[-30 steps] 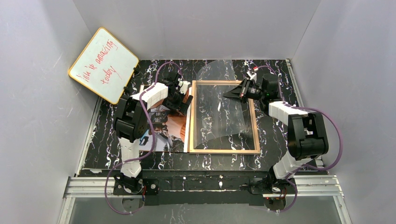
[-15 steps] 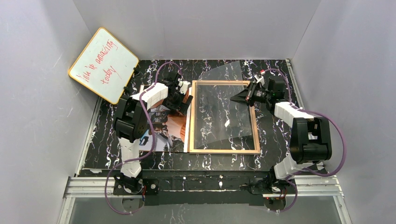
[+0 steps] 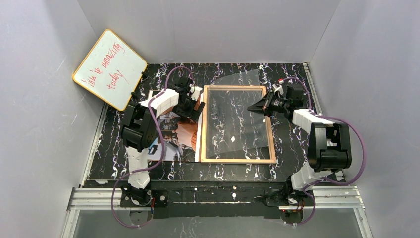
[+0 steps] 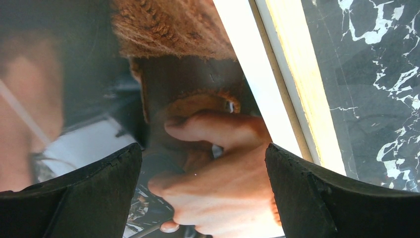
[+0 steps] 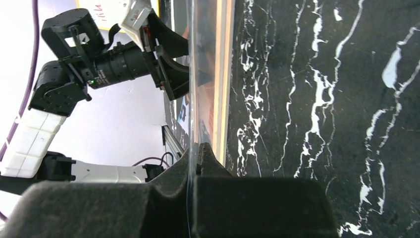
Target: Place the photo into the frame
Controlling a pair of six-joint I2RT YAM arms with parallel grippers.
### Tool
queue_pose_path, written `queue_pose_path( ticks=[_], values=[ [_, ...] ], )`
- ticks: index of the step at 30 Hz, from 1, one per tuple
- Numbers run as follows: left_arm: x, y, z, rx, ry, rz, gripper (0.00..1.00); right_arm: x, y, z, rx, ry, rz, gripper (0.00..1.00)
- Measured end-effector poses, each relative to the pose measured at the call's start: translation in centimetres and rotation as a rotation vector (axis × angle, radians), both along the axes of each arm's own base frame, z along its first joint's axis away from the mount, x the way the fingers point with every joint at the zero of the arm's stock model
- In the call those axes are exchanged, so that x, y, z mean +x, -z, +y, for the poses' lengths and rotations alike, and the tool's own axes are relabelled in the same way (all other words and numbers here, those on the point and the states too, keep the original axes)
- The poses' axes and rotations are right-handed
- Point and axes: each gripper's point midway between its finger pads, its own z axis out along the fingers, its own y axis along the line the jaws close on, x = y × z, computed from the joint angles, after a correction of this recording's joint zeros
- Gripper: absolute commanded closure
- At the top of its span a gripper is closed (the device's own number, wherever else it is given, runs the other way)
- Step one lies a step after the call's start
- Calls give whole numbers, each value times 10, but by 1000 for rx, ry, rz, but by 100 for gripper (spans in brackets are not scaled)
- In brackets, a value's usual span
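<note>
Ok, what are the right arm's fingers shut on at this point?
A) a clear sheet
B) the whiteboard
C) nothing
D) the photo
A: the right wrist view shows the right fingers pinched on the edge of a clear sheet that lies over the frame, while the photo lies to the left of the frame.

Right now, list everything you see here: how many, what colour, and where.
frame: one, tan wood, flat mid-table.
photo: one, dark with orange, flat left of the frame.
clear sheet: one, transparent, tilted over the frame.
whiteboard: one, white, yellow rim, red writing, leaning at far left.
table: one, black with white veins, beneath everything.
left hand: one, black, open above the photo.
right hand: one, black, shut on the clear sheet.
</note>
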Motion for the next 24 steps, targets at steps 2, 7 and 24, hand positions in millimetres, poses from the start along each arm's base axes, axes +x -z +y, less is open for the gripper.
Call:
queue_pose_path(
  ticks=[2,7,24],
  values=[
    [0,0,0,4,2,-4,7,0,5,-4,-8,13,14,99],
    [-1,1,0,10,13,-10,7,0,18,-19,-19,46,47,99],
    [1,2,-6,23,29,-33,7,-1,33,-26,-21,56,65,99]
  ],
)
